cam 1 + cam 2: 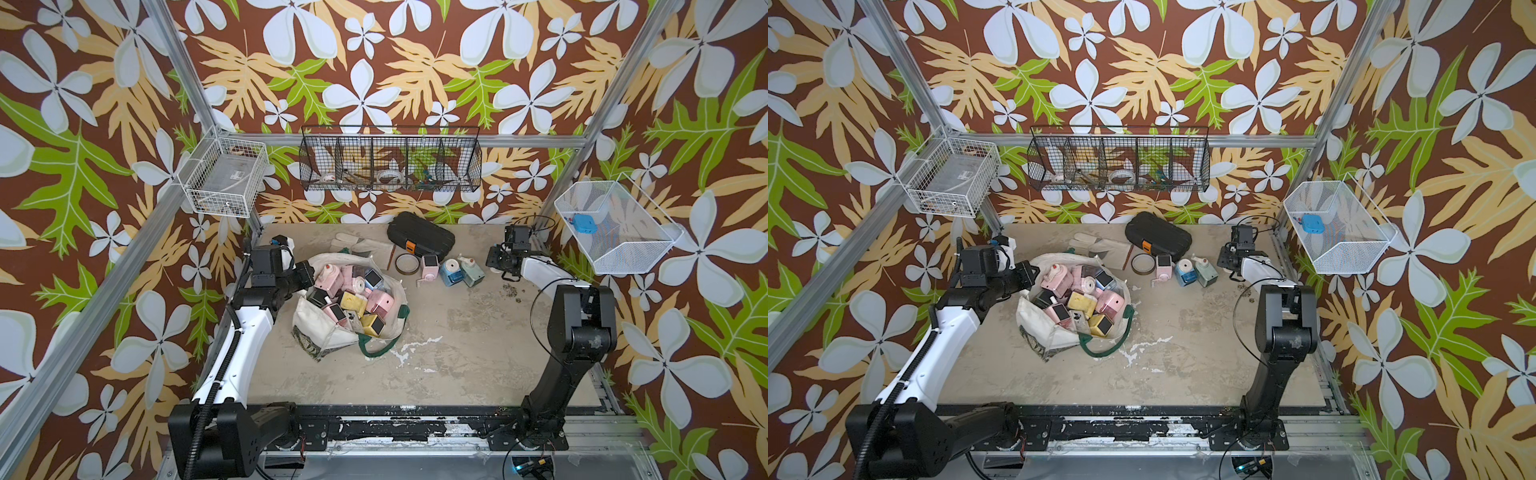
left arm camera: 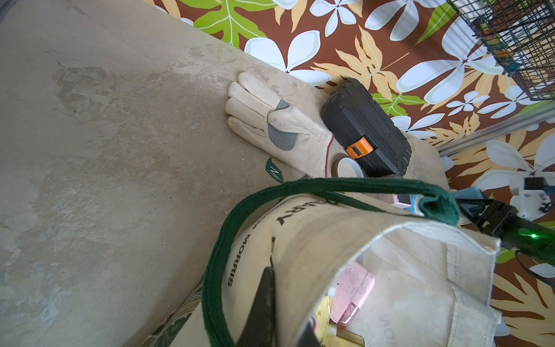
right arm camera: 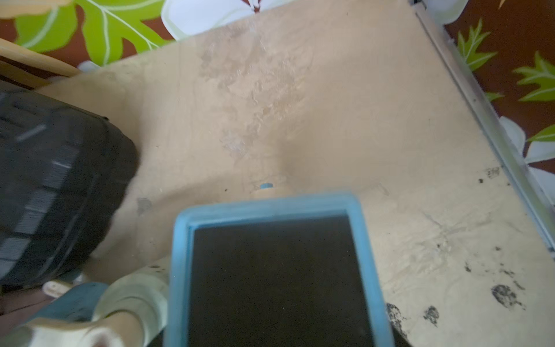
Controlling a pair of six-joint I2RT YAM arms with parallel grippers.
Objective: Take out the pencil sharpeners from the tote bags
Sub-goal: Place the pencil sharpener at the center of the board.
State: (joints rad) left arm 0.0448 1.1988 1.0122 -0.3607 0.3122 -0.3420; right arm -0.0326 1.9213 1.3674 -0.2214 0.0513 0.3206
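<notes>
The left gripper (image 1: 309, 280) is pinched fully closed on the rim of the tote bag (image 1: 309, 322). In the left wrist view one finger (image 2: 265, 297) lies against the outside of the cream canvas, and the green strap handle (image 2: 300, 184) loops just beyond it. Directly inward from those jaws the pencil sharpeners (image 1: 353, 293) lie heaped in the bag's open mouth, pink and yellow ones uppermost. At the right gripper (image 1: 495, 262) a blue-framed sharpener (image 3: 273, 270) fills the spot under the wrist camera, its dark window facing the lens. The fingers are hidden, so I cannot tell whether they clamp it or stand loose around it. Just beside it stands the mint sharpener (image 1: 472, 271), then the blue sharpener (image 1: 451, 273) and the pink sharpener (image 1: 429, 268), in a row on the table (image 1: 457, 353). The tape roll (image 1: 405, 262) and the black hard case (image 1: 419, 237) lie farther out. I judge the step to be setting one more sharpener at the end of that row while the left side holds the bag open; most of the load is not yet out. The next move calls for a clean release that does not knock the mint one, then a reach across to the heap. The left forearm slopes up from its base and the wrist bends down to the rim. The right arm stands tall, forearm stretched toward the far side, wrist tipped down.
</notes>
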